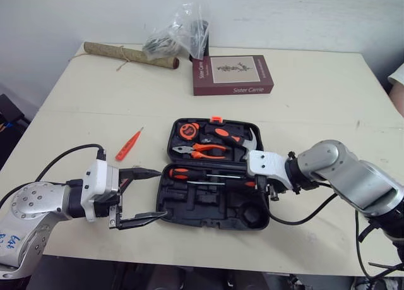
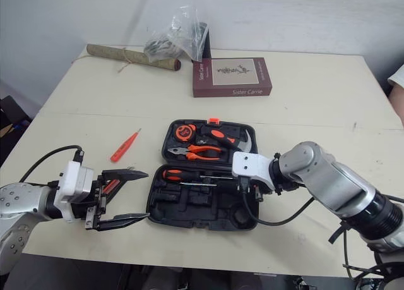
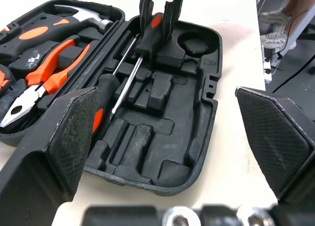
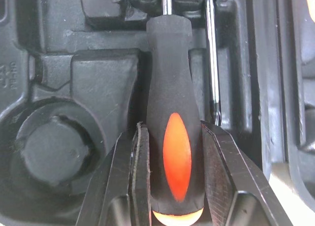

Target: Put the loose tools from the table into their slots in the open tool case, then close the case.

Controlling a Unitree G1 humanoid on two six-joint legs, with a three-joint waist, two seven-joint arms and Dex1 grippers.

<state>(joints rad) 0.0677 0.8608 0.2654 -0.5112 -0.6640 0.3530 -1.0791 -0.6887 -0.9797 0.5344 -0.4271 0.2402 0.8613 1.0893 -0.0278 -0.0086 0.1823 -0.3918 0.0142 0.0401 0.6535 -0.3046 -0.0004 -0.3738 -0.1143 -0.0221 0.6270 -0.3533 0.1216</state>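
R gripper (image 4: 174, 132) clamped on screwdriver (image 4: 172, 83) handle at tool case's (image 1: 189, 219) 3 o'clock side, L gripper (image 1: 159, 194) spread wide at its 9; risk: shaft unseated, springs out on release.

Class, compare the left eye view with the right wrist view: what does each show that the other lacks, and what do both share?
Left eye view adds: the orange tester screwdriver loose on the cream table, the maroon book, the open left gripper. Right wrist view adds: finger pads pressed against the handle's sides. Shared: the right gripper shut on the black-and-orange screwdriver, in the black tool case.
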